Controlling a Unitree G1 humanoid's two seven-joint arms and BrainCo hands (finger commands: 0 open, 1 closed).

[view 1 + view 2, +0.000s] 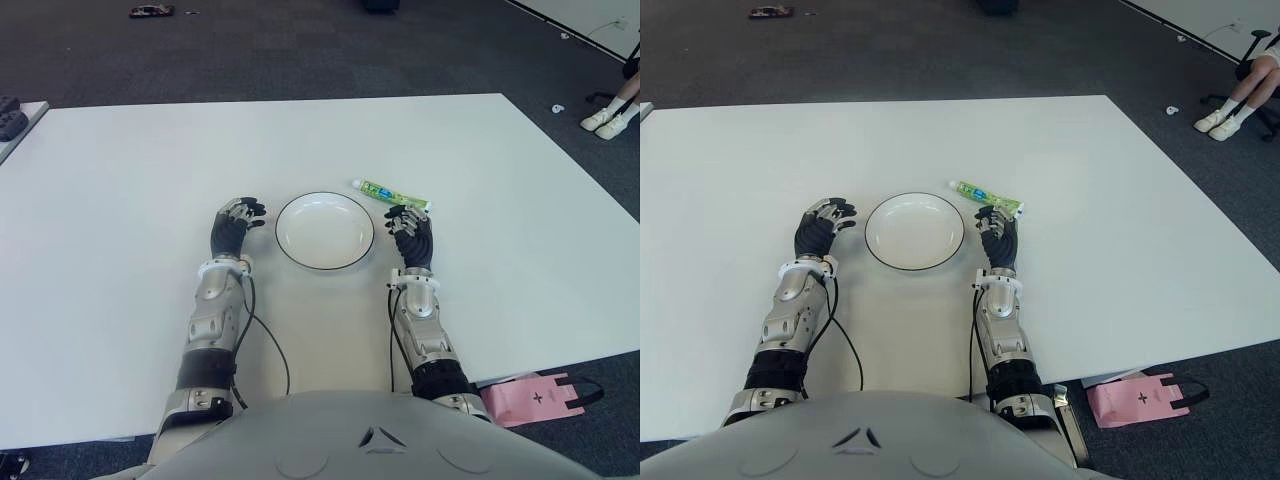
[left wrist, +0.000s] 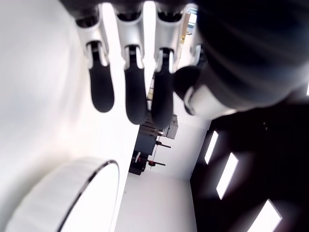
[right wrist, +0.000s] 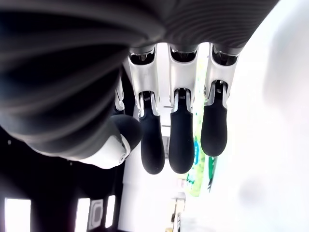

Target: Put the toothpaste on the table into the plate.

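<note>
**Toothpaste not yet grasped, right hand poised just short of it**

Toothpaste [image 1: 391, 194] is my target, and I'll work outward from the robot's body to reach it. Nearest me, both forearms stretch forward over the white bench [image 1: 120, 170]. My left hand [image 1: 234, 224] shows just beside the left edge of the plate [image 1: 324, 231], its fingers [image 2: 136, 96] partly curled, holding nothing; I'm leaving it idle. My right hand [image 1: 411, 234] sits beside the plate's right edge, its fingers [image 3: 181, 140] likewise partly curled, empty. Just beyond those fingertips the green-and-white tube lies flat on the bench, slanted, its near end very close to my fingertips; I cannot tell whether they touch. It lies outside the plate, off the far right of the rim.

I judge this as the reach step, with the grasp not yet made. Next I need to ease the right hand forward over the tube, curl the fingers around its body, lift, and carry it left over the plate.
</note>
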